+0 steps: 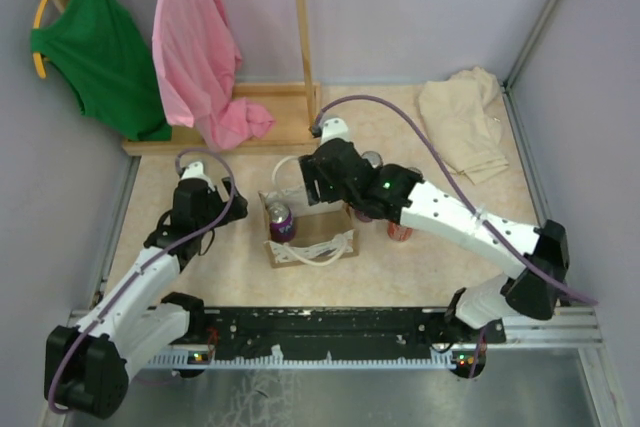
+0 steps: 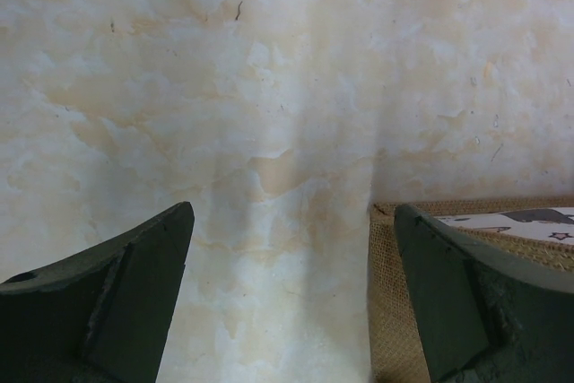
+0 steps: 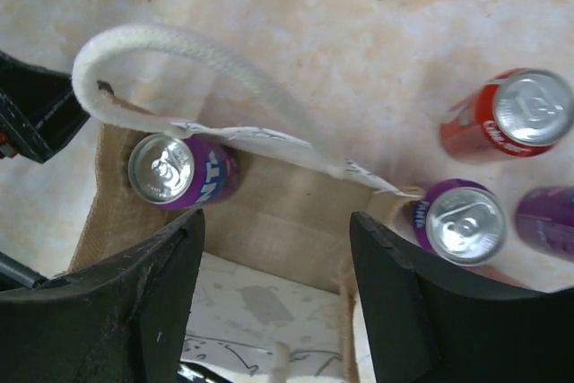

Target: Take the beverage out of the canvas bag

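The canvas bag (image 3: 287, 213), tan and boxy with a white rope handle (image 3: 206, 60), stands on the worktop (image 3: 296, 24). Inside stands a purple can (image 3: 175, 170), its white letters only partly readable. The right tool (image 3: 278, 293) hangs above it, jaws apart and empty. The left tool (image 2: 291, 293) hangs beside the bag, also open and empty.

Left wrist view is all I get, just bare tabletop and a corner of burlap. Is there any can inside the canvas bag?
Observer: Yes, one purple can stands upright at one end of the canvas bag.
Operator: Where is the right hand?
Observer: The right hand hovers over the bag, open and empty.
Operator: Any cans already out?
Observer: Four sit on the table beside the bag: two red cans and two more purple cans.
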`<state>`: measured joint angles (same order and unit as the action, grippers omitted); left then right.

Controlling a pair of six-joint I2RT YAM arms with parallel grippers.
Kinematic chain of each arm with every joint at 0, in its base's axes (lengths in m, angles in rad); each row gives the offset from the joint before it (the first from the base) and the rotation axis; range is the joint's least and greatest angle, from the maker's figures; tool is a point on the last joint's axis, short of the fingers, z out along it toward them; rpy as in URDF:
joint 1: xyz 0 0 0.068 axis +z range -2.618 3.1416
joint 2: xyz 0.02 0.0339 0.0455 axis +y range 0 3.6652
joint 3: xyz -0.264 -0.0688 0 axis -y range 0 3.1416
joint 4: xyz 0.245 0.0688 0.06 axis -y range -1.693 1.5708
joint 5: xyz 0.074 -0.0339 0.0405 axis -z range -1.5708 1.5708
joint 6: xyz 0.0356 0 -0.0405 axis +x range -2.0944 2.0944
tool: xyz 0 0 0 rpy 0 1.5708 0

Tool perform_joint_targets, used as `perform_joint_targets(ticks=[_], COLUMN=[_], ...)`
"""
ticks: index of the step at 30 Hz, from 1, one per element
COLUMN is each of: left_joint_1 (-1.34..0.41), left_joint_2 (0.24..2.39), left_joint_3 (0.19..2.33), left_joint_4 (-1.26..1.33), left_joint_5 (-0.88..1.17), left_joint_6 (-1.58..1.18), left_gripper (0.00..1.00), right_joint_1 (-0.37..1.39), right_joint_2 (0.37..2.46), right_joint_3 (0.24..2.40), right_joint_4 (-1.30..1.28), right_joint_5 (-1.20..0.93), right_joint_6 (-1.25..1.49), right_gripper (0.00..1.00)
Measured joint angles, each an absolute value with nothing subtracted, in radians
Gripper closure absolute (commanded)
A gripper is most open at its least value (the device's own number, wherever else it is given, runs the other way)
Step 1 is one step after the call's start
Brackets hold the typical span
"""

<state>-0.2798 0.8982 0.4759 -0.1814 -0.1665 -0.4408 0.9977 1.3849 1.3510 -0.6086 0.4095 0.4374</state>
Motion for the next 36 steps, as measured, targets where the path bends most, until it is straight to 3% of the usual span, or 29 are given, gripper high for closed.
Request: perform_joint_targets(ticks=[16,31,36], left_joint_1=[-0.280,-0.279,-0.280], left_joint_2=[0.846,0.846,0.846], left_joint_3=[0.476,0.476,0.476], left_joint_4=[-0.211,-0.218,-0.218], left_joint_5=[-0.181,-0.191,-0.191], left_joint_6=[-0.441,-0.441,-0.441], left_gripper=[0.01,0.01,0.01], right_joint_1=[1.082,1.091,1.092], right_joint_2=[1.691,1.769,1.773], right_joint_3=[1.470,1.474,1.476], right_joint_4=[-0.537,-0.527,-0.517], right_joint_5=[0.299,0.233,0.221], right_joint_6=[0.438,0.445,0.447], right_gripper=[0.39,0.16,0.13])
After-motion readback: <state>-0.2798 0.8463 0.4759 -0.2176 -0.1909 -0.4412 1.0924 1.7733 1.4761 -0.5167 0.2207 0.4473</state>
